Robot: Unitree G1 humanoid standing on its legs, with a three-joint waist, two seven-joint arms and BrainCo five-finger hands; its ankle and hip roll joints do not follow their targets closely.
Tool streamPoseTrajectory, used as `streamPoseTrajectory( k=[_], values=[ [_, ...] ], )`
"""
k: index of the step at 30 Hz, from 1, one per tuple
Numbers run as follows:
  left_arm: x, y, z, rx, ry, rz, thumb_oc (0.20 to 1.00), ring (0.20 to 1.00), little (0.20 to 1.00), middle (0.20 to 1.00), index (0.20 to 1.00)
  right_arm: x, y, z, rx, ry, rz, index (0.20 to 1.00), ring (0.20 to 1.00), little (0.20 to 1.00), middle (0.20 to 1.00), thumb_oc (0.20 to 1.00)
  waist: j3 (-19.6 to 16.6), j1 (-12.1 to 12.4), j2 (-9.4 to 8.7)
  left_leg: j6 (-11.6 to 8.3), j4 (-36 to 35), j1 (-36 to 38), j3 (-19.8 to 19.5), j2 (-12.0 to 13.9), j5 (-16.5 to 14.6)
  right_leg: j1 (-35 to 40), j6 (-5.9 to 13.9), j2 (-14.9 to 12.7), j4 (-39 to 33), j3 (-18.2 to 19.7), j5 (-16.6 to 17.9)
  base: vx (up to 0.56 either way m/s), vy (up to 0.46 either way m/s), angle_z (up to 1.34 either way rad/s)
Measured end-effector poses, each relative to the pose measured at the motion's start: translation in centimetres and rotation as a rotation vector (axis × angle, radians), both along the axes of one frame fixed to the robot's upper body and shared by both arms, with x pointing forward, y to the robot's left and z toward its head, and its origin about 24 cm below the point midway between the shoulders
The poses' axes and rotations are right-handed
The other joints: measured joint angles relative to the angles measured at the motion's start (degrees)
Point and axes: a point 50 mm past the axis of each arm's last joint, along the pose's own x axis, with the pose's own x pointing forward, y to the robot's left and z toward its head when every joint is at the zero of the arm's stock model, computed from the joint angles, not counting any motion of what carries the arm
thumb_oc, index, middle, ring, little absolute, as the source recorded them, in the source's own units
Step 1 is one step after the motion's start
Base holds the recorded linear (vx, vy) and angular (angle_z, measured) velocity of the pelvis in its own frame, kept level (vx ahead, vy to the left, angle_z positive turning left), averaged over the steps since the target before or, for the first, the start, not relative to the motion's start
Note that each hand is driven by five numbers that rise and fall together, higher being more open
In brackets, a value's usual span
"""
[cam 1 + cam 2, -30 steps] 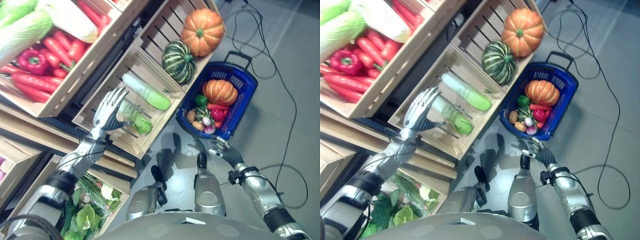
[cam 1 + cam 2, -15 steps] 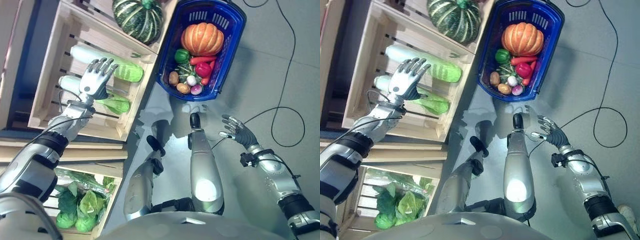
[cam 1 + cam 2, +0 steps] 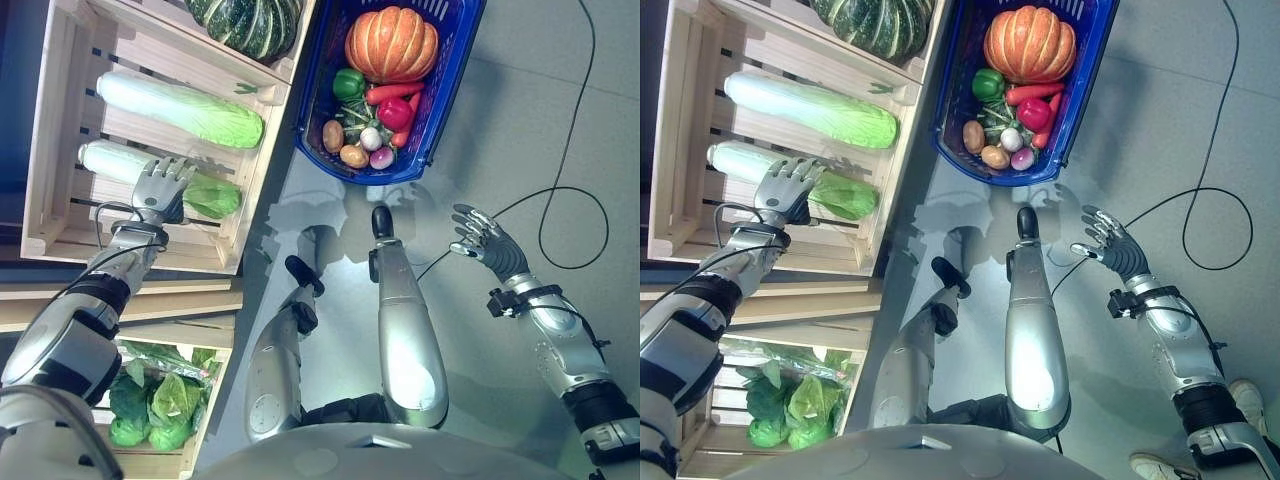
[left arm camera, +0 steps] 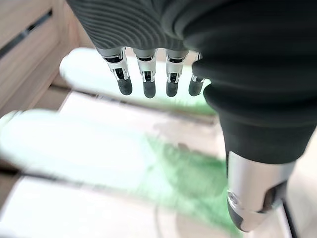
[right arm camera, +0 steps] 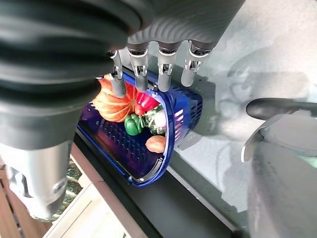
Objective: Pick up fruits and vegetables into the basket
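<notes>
Blue basket (image 3: 455, 70) sits on the grey floor (image 3: 520, 130), beside a wooden crate (image 3: 60, 150), and holds an orange pumpkin (image 3: 391, 43), a green pepper (image 3: 347, 83), a red pepper (image 3: 395, 112) and several smaller items. Two long cabbages lie in the crate; the left hand (image 3: 158, 187) hovers over the nearer cabbage (image 3: 205, 195), fingers straight and released; contact appears absent, though the wrist view is unclear. Farther cabbage (image 3: 180, 108) lies untouched. Right hand (image 3: 482, 237) hangs over the floor, fingers spread, grasping nothing.
</notes>
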Motion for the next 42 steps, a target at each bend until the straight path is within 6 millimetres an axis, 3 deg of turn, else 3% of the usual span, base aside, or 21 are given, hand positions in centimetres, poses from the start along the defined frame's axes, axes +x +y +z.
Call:
streamPoseTrajectory(
  k=[11, 13, 18, 28, 42],
  values=[
    [-0.5, 1.1, 0.1, 0.128, -0.038, 0.085, 1.000, 1.000, 1.000, 1.000, 1.000, 0.5, -0.2, 1.0, 0.002, -0.044, -0.025, 1.000, 1.000, 1.000, 1.000, 1.000, 0.02, 0.63, 0.06, 0.30, 2.33, -4.73, 0.48, -0.07, -0.51, -5.09, -0.01, -0.60, 1.88, 1.15, 0.00, -0.01, 0.048, -0.01],
    [-0.4, 1.2, 0.7, 0.193, -0.096, 0.090, 1.000, 1.000, 1.000, 1.000, 1.000, 0.7, -0.1, 1.1, 0.003, -0.054, -0.030, 1.000, 1.000, 1.000, 1.000, 1.000, 0.03, 0.54, 0.06, 0.31, 3.00, -5.73, 0.50, -0.01, -0.68, -6.09, -0.01, -0.65, 2.22, 1.30, 0.03, 0.00, 0.000, 0.00],
    [0.8, 1.4, 4.6, 0.337, -0.302, 0.119, 1.000, 1.000, 1.000, 1.000, 1.000, 1.0, -0.1, 1.8, 0.004, -0.109, -0.051, 1.000, 1.000, 1.000, 1.000, 1.000, 0.03, 0.84, 0.08, 0.53, 4.78, -8.68, 0.48, 0.02, -1.21, -8.96, -0.02, -0.91, 3.18, 1.78, 0.04, 0.00, 0.013, 0.00],
    [2.5, 0.5, 8.2, 0.382, -0.400, 0.084, 1.000, 1.000, 1.000, 1.000, 1.000, 1.1, 0.1, 2.2, 0.008, -0.148, -0.046, 1.000, 1.000, 1.000, 1.000, 1.000, 0.05, 0.75, 0.12, 0.64, 5.10, -9.59, 1.48, -0.04, -2.19, -10.13, -0.27, -0.88, 3.02, 2.47, 0.23, 0.00, 0.007, -0.03],
    [2.6, 0.9, 7.8, 0.381, -0.293, 0.132, 1.000, 1.000, 1.000, 1.000, 1.000, 1.2, 0.2, 2.4, 0.010, -0.163, -0.043, 1.000, 1.000, 1.000, 1.000, 1.000, 0.05, 0.91, 0.12, 0.88, 6.26, -11.94, 1.54, 0.03, -2.66, -12.43, 0.03, -0.92, 3.47, 3.02, 0.07, 0.00, 0.005, 0.00]
  ],
)
